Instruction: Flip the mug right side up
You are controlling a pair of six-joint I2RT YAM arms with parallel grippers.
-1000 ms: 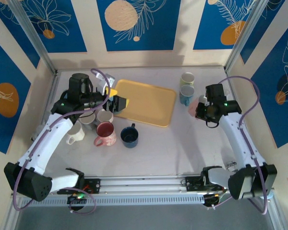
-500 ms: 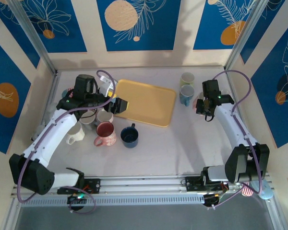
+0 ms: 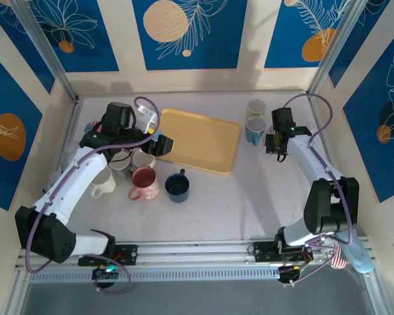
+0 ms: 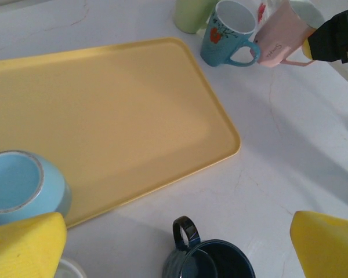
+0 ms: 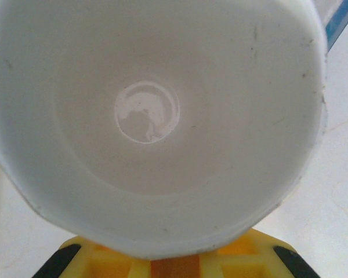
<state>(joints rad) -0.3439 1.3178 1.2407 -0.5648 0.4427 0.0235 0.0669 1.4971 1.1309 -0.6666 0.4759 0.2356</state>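
1. Right hand: jaws narrow, closed on the pink mug. The grip looks to be on the wall near the rim, but the contact itself is hidden.
2. The mug is at the far right of the table, just beside the handle of the teal mug. A green mug stands behind that one. I cannot tell whether pink and teal touch.
3. Attitude: the left wrist view shows the mug tilted, not yet upright. The right wrist view looks straight into its white inside, so the mouth faces that hand.
4. Judgement: the turn is mostly made. What remains is levelling the mug and setting it down.
5. To do it well:
   - Roll the wrist until the mouth faces straight up.
   - Lower onto bare table on the side away from the teal mug's handle.
   - Go slowly, since a rim pinch may let the mug swing.
6. Loosen the grip only once the base sits flat, then lift straight up.
7. Left hand: jaws wide, holding nothing, over the near end of the yellow tray. It is best left parked there.
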